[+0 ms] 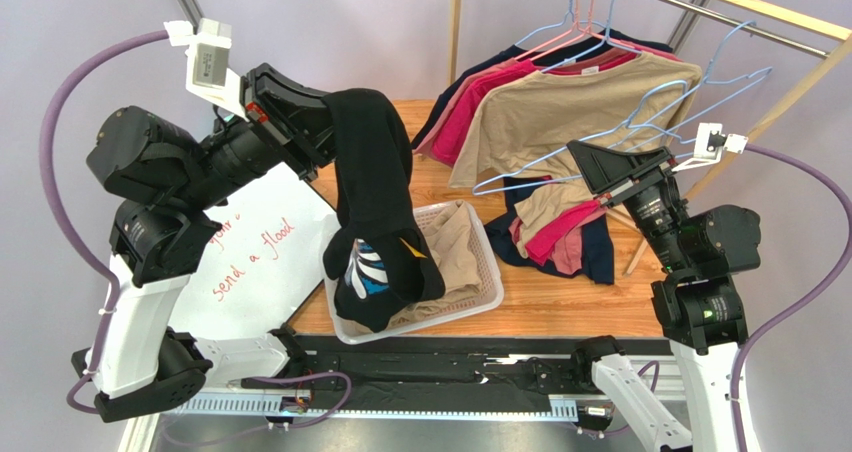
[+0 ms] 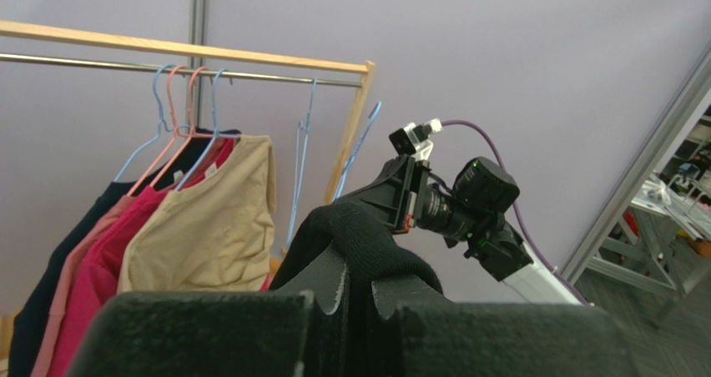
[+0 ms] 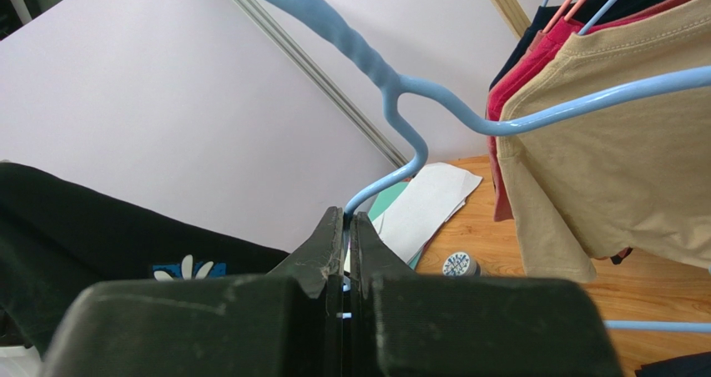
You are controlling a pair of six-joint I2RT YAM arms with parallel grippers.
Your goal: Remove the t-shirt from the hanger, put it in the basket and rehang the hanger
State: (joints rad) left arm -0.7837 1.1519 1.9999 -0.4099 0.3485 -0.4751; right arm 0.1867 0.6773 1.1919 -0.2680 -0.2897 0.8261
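Your left gripper (image 2: 359,284) holds the black shirt (image 1: 375,192) up, and your right gripper (image 3: 348,243) pinches the blue hanger (image 3: 392,83).

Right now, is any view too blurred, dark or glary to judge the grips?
Top external: evenly lit and sharp; the black t-shirt shows little fold detail. Left wrist: left fingers and shirt nearly merge in black; rack behind sharp. Right wrist: blue hanger crisp, mild sheen; right fingers dark, edges readable.
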